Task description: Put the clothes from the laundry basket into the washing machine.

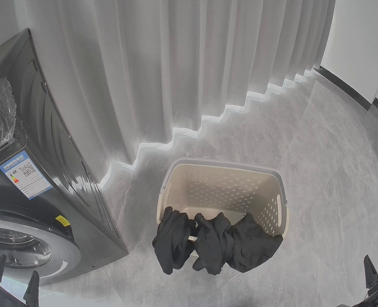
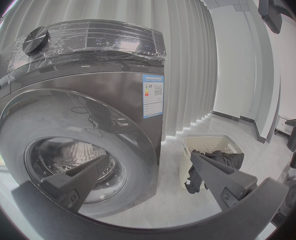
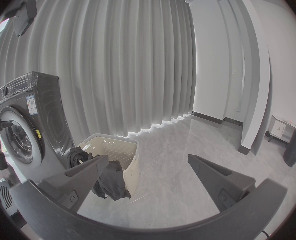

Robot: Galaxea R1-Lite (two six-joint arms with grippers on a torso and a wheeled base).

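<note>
The left tool (image 2: 148,156) and the right tool (image 3: 147,157) are held wide open and empty, low at either side. Dark clothes (image 1: 214,241) are draped over the near rim of the laundry basket (image 1: 223,165) (handy for grasping), which is set near the washing machine (image 1: 48,158).

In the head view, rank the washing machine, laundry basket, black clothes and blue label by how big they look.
1. washing machine, though the frame cuts it off
2. laundry basket
3. black clothes, only slightly smaller than the basket
4. blue label
</note>
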